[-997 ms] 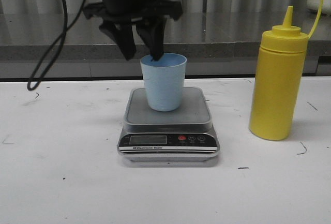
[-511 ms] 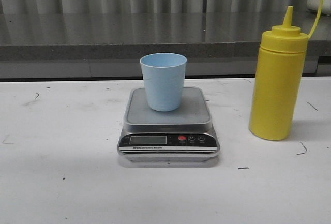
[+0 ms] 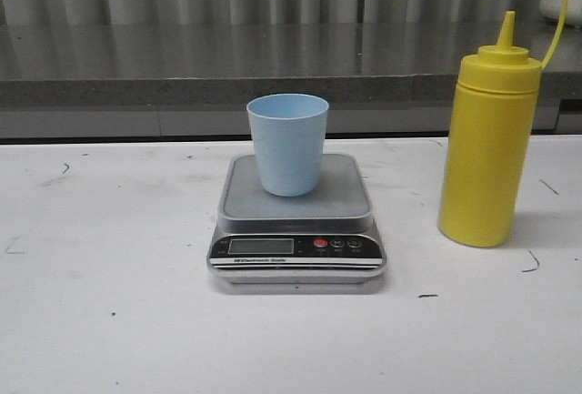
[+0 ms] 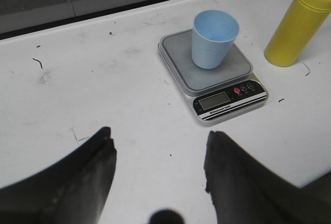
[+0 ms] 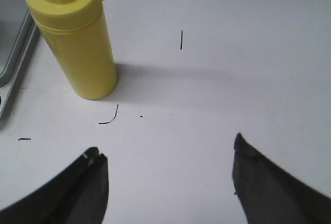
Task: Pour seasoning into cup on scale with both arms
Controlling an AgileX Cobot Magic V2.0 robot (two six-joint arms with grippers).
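Observation:
The light blue cup [image 3: 287,143] stands upright on the silver scale [image 3: 296,221] at the middle of the white table. The yellow seasoning bottle [image 3: 486,148] stands upright to the right of the scale, its cap strap hanging off the nozzle. Neither gripper shows in the front view. In the left wrist view, my left gripper [image 4: 159,141] is open and empty, back from the scale [image 4: 213,76] and cup [image 4: 213,39], with the bottle [image 4: 297,25] farther off. In the right wrist view, my right gripper [image 5: 168,149] is open and empty, back from the bottle [image 5: 75,38].
A grey counter ledge [image 3: 182,80] runs along the back of the table. Small black pen marks [image 5: 109,116] dot the white tabletop. The scale's edge [image 5: 13,53] shows beside the bottle in the right wrist view.
One second ago my left gripper hung over the cup with a finger inside its rim. It has let go and withdrawn out of the front view. The cup, scale and bottle have not moved.

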